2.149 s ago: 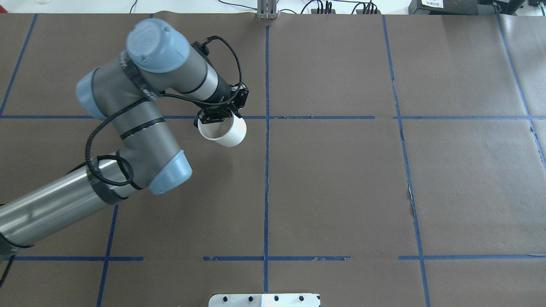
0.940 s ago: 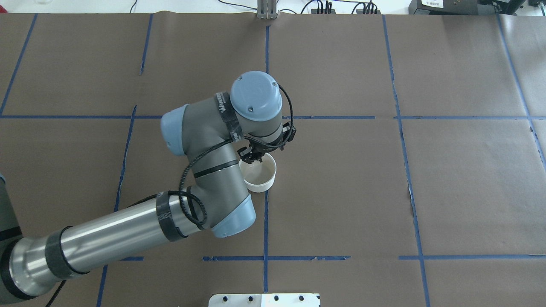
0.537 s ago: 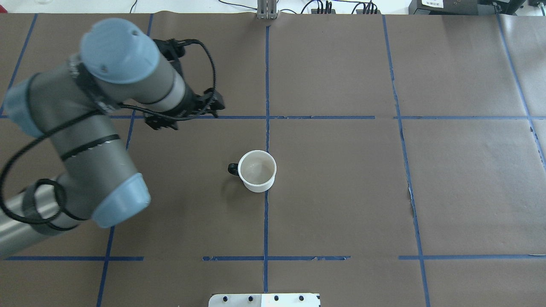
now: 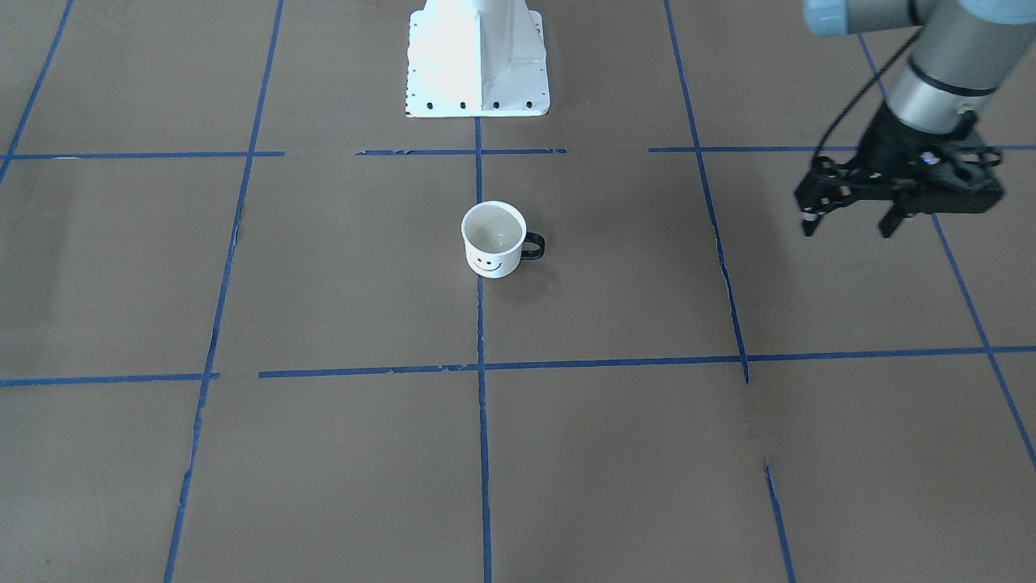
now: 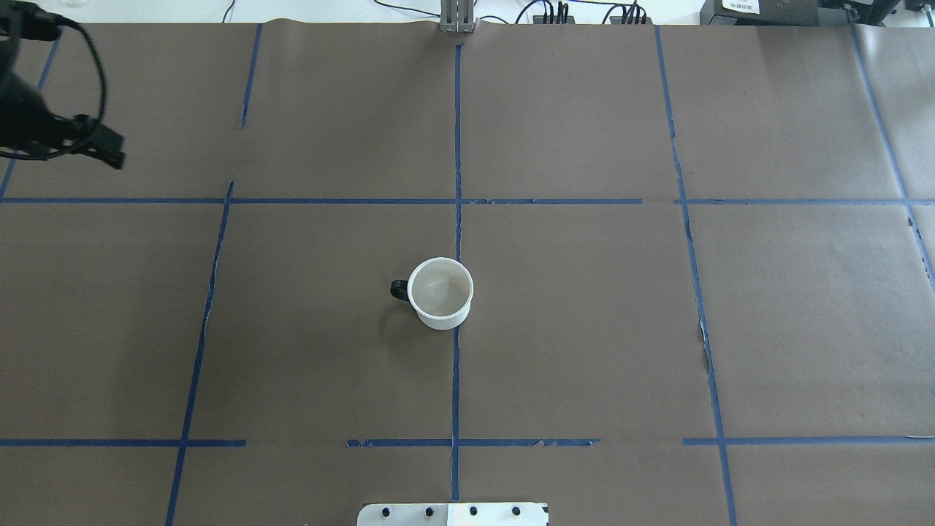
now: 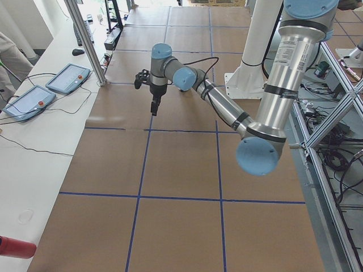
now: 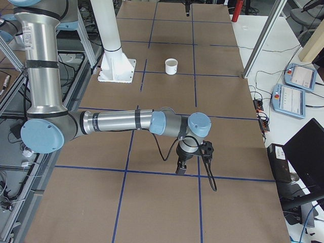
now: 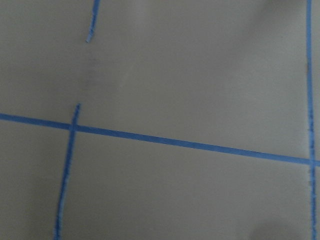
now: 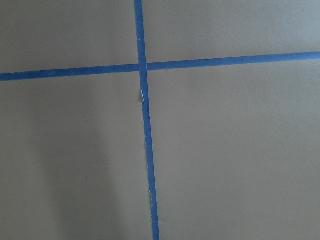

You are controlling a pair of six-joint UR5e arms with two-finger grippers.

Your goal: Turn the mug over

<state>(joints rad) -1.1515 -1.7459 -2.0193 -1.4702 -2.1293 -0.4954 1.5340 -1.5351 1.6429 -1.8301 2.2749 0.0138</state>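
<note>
The white mug (image 5: pixel 440 292) stands upright with its mouth up near the middle of the table, on a blue tape line. Its smiley face shows in the front-facing view (image 4: pixel 493 240), with the dark handle (image 4: pixel 532 247) towards the robot's left. It also shows small in the exterior right view (image 7: pixel 171 66). My left gripper (image 4: pixel 848 225) is open and empty, raised far to the mug's left. My right gripper (image 7: pixel 181 168) hangs over the table's right end, empty, and shows only there, so I cannot tell whether it is open.
Brown paper with a blue tape grid (image 5: pixel 456 201) covers the table. The white robot base plate (image 4: pixel 476 61) sits at the near edge. Teach pendants (image 6: pixel 68 78) lie on the side table beyond the far edge. A metal post (image 5: pixel 456 16) stands at the far edge.
The left gripper carried the mug to the table's middle, set it upright and let go. It then drew away to the far left, now almost out of the overhead view.
</note>
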